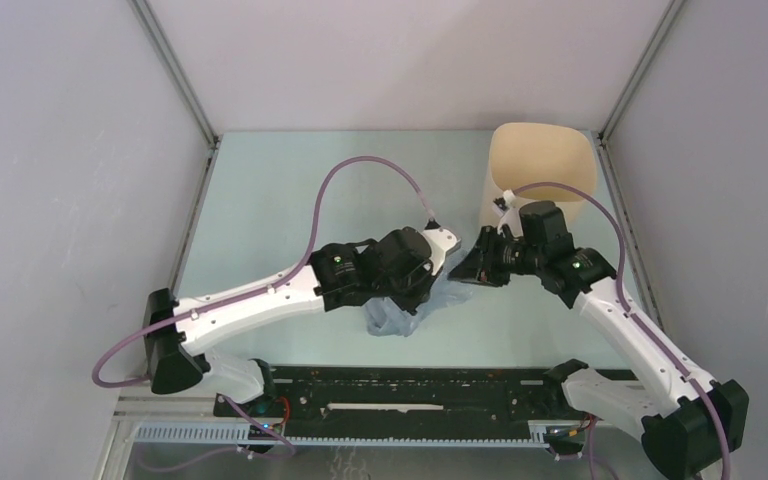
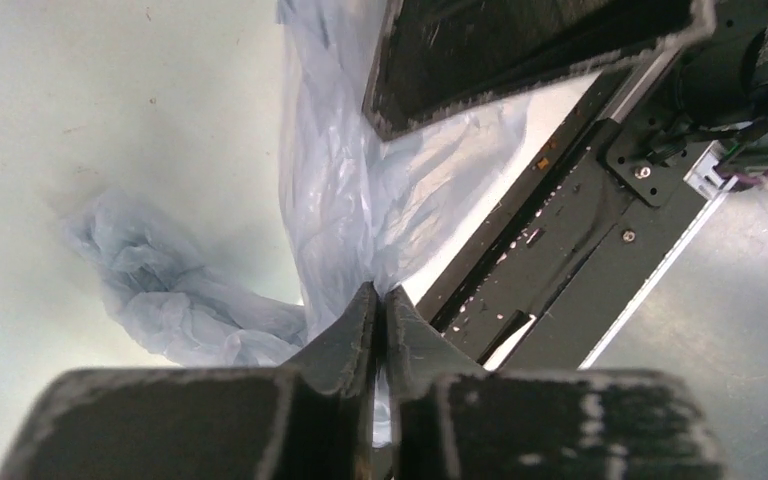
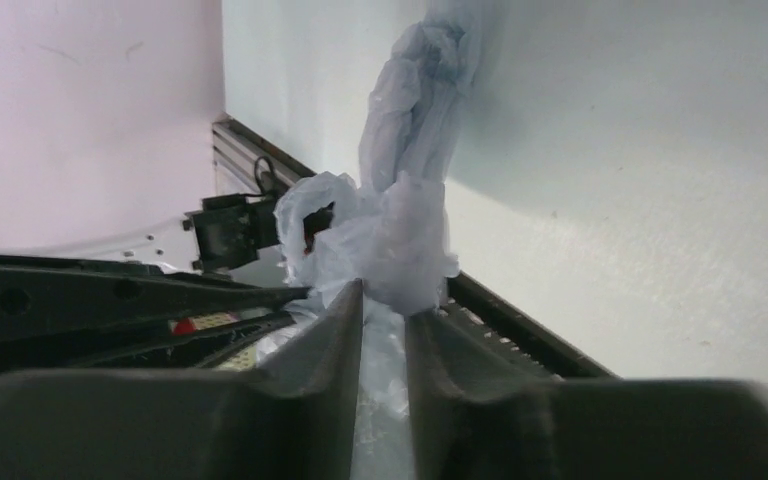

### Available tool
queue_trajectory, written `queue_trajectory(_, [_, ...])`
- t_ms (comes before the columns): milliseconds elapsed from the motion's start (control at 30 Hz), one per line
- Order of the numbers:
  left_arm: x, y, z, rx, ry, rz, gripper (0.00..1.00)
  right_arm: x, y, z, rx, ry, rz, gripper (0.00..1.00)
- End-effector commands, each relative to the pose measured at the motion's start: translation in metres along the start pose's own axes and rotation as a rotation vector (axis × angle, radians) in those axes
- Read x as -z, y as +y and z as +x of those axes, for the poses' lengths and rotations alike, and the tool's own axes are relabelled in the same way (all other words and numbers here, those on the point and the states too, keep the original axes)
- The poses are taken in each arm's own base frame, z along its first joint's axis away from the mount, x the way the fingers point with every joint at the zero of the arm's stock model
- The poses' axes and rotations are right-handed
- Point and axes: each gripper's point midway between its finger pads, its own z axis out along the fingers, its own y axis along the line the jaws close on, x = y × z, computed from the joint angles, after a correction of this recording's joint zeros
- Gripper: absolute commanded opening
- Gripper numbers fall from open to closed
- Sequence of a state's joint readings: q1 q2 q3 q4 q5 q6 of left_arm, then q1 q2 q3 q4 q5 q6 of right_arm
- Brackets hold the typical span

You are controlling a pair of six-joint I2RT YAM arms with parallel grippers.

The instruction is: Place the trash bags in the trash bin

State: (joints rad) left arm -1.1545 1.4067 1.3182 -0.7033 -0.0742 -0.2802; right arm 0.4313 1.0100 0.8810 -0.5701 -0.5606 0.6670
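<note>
The trash bag, thin pale-blue wrinkled film, hangs between my two grippers just above the table's middle. My left gripper is shut on a pinched fold of the bag, the rest trailing down to the table. My right gripper faces it from the right, and its jaws stand close together with a bunch of the bag filling the gap. In the top view the left gripper and right gripper nearly meet. The beige trash bin stands upright at the back right, just behind the right wrist.
Grey walls close in the pale-green table on the left, back and right. A black rail runs along the near edge between the arm bases. Purple cables loop over both arms.
</note>
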Motion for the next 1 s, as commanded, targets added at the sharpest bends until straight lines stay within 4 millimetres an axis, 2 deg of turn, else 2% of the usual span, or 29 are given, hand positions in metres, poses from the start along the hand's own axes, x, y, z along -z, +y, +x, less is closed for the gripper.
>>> queue_trajectory(0, [0.008,0.003,-0.013,0.027,-0.037,-0.035,0.25,0.012,0.007,-0.018,0.053,-0.081,-0.016,0.12])
queue_trajectory(33, [0.008,0.004,-0.009,0.046,-0.029,-0.038,0.37,0.013,0.005,-0.02,0.045,-0.089,-0.006,0.0])
queue_trajectory(100, [0.01,0.003,0.001,0.094,-0.016,-0.032,0.6,0.013,0.007,-0.019,0.022,-0.086,-0.007,0.0])
queue_trajectory(300, [0.011,-0.015,0.03,0.249,0.038,-0.002,0.9,0.015,0.022,-0.019,-0.056,-0.09,-0.053,0.0])
queue_trajectory(467, [-0.003,-0.029,0.051,0.33,0.091,-0.006,0.93,0.022,0.025,-0.022,-0.053,-0.13,-0.051,0.0])
queue_trajectory(633, [0.008,-0.032,0.03,0.58,-0.029,0.094,0.93,0.029,0.02,-0.023,-0.052,-0.169,-0.019,0.0])
queue_trajectory(800, [0.014,-0.017,0.019,0.838,-0.111,0.201,0.9,0.035,0.041,-0.04,-0.068,-0.267,-0.098,0.0])
queue_trajectory(900, [0.009,-0.007,0.017,1.003,-0.135,0.274,0.96,0.039,0.052,-0.049,-0.071,-0.316,-0.132,0.0])
queue_trajectory(967, [0.006,-0.006,0.01,1.081,-0.168,0.342,1.0,0.04,0.052,-0.053,-0.078,-0.344,-0.125,0.0])
